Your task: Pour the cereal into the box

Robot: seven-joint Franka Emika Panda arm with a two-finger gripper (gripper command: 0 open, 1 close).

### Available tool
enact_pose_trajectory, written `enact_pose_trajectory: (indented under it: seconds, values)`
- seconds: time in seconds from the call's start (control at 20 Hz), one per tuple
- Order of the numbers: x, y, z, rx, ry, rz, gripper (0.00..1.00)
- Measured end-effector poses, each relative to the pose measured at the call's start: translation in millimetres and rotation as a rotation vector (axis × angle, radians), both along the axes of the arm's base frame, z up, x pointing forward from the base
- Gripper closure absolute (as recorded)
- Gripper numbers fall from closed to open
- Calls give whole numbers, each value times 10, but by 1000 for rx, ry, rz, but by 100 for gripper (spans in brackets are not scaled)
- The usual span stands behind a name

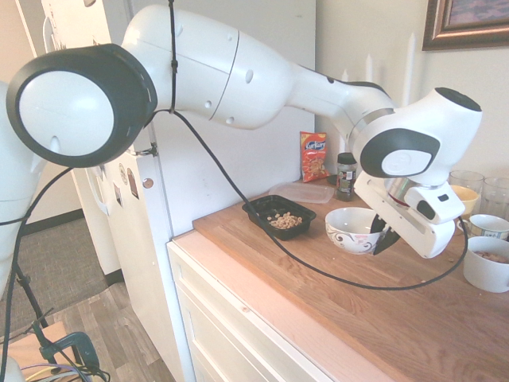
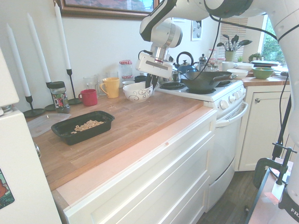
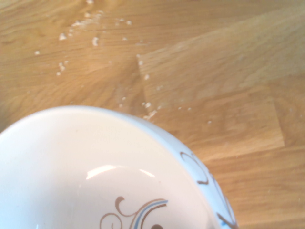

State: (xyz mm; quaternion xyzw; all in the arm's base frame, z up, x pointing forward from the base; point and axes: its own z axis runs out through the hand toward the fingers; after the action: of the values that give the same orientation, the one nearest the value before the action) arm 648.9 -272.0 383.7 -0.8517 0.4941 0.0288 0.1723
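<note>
**Desk:** Where do things stand on the counter?

**Operator:** I have the gripper (image 1: 383, 236) clamped tight on the rim of the white bowl (image 1: 351, 229), fingers pointing steeply down. From the second exterior view the bowl sits at the far side of the wooden counter (image 2: 135, 121), just beside the stove (image 2: 205, 95). I can't tell whether its base rests on the wood or hangs just above it.

**Desk:** And the cereal?

**Operator:** The cereal (image 2: 87, 125) lies as a small tan heap inside the box (image 2: 84, 127), the black tray to the left of the bowl and well apart from it. My wrist view shows the bowl's inside white and bare, with pale crumbs (image 3: 78, 28) scattered on the wood beyond its rim.

**Desk:** Any room to move?

**Operator:** Between box and bowl I see an open stretch of bare wood, and the same runs forward to the counter's near edge. The far side is crowded: a red mug (image 2: 88, 97), a yellow mug (image 2: 110, 87) and glasses stand behind the bowl, and a spice jar (image 2: 58, 96) and black candlesticks with white candles (image 2: 64, 38) line the wall behind the box. A flat clear container (image 2: 43, 123) lies just left of the box, near the counter's left edge. In the first exterior view, a white ramekin (image 1: 486, 263) sits close to the gripper's other side.
</note>
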Motion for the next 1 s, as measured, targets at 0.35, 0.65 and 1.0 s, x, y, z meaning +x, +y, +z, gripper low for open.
enact_pose_trajectory:
  seconds: [0.35, 0.65, 1.0]
  values:
    - [117, -178, -337, 16, 32, -10, 100]
    - [158, -192, -498, 24, 45, -5, 100]
    - [169, -205, -586, 17, 35, 24, 0]
